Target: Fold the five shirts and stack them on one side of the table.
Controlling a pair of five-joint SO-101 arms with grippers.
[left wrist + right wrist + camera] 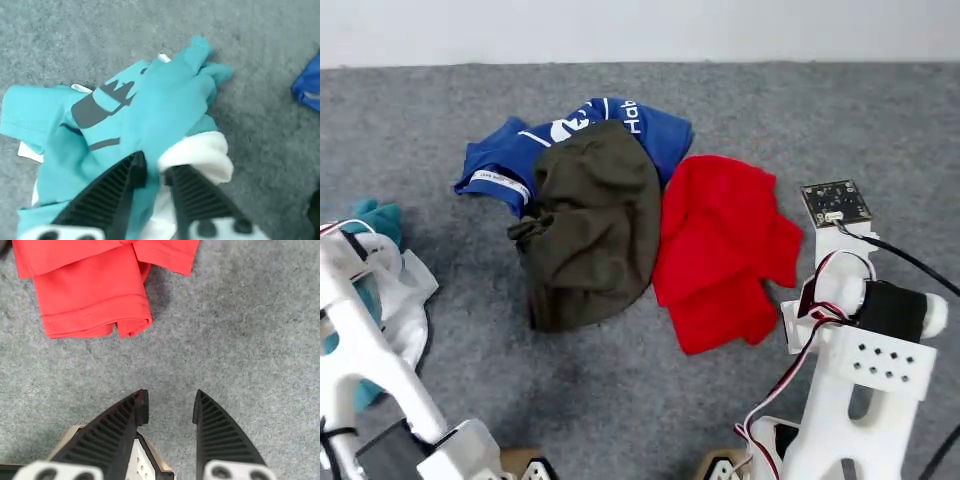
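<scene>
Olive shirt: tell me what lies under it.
The blue shirt pokes out from beneath the olive shirt at its far edge. How far the blue reaches underneath, and anything else there, is covered.

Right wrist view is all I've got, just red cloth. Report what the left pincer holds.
Observer: The left pincer is closed on a fold of the teal shirt.
Operator: Say what's around it.
Observer: That teal shirt lies crumpled over a white one.
Operator: Now list the other shirts.
Observer: Beside your red shirt, an olive shirt lies over a blue shirt.
</scene>
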